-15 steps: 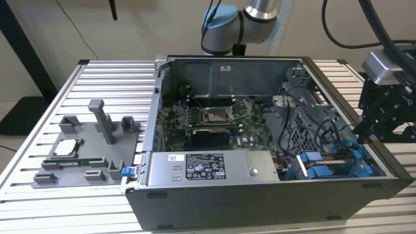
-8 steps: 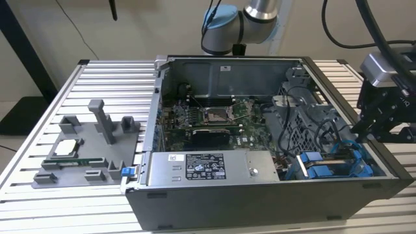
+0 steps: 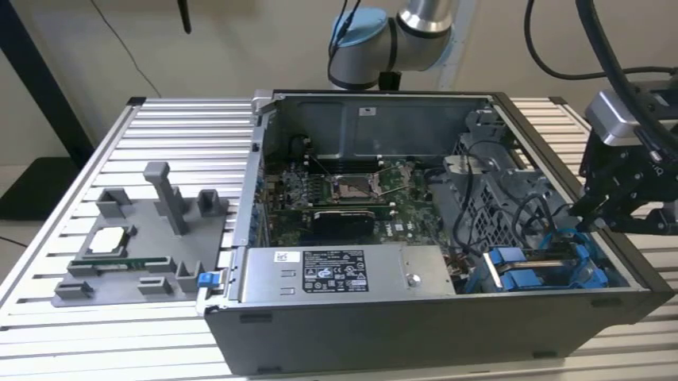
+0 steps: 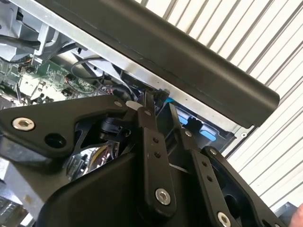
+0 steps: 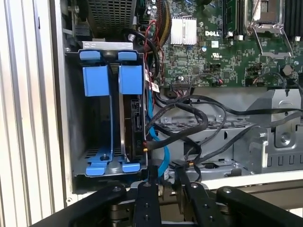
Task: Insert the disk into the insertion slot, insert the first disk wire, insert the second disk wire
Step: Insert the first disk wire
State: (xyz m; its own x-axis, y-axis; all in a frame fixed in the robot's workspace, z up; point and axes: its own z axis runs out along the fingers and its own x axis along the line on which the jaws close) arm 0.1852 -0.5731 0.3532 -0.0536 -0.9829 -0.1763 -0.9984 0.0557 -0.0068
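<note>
Nearest in both wrist views, the gripper (image 5: 166, 176) (image 4: 161, 106) is seen with its two black fingers (image 5: 146, 189) set only narrowly apart, and nothing is seen clamped between them. In the exterior view the gripper (image 3: 593, 218) is held over the computer case (image 3: 424, 333) at the exterior view's right, just above the wall beside the drive bay. Just beyond the fingertips, the insertion slot (image 5: 73, 142) is shown as a grey metal bay with two compartments side by side. The disk (image 5: 133, 125) is already seated on edge in the compartment next to the cables, with its blue carrier tab at the far end. A second blue carrier (image 5: 97, 80) is seated in the other compartment. A black wire (image 5: 189, 118) is looped from the case's middle to the disk's exposed edge and is touching it there, though whether it is fully plugged in cannot be told. A blue cable (image 5: 163, 158) is run just beside the disk. Farther in, the green motherboard (image 5: 213, 52) is laid flat on the case floor. In the exterior view a silver power supply box (image 3: 339, 274) is fitted next to the bay, and a grey fixture (image 3: 138, 230) is set on the slatted table (image 3: 180, 135), right beside the case.
</note>
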